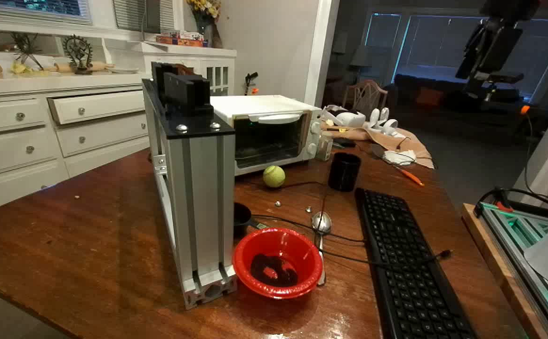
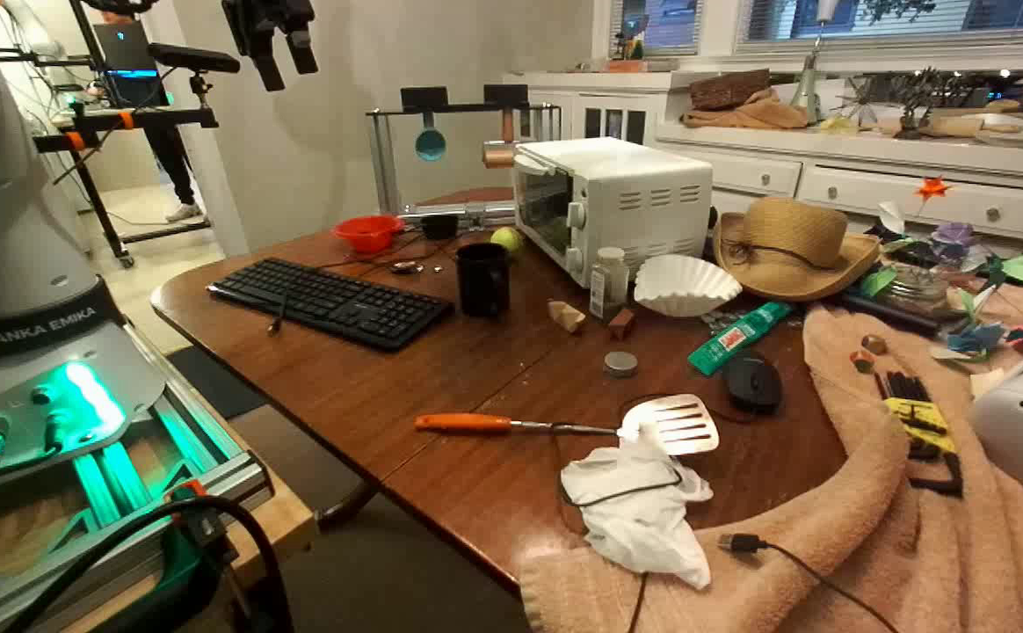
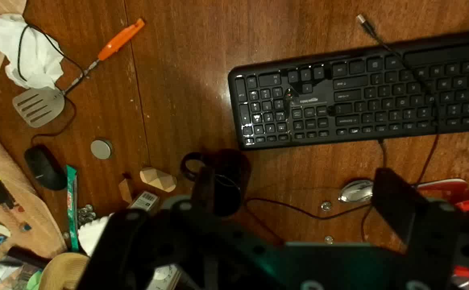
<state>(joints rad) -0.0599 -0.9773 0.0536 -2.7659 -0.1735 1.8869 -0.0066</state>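
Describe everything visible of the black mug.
The mug is a black cylinder, slightly shiny, perhaps ceramic, with one looped handle. It stands upright on the wooden table, just off one end of the keyboard, its handle turned away from that, near the front of the white toaster oven. Its inside is too dark to read. The open fingers hang clear of it.

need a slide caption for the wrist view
Open gripper above a wooden table with a black mug, keyboard, spoon and orange-handled spatula.
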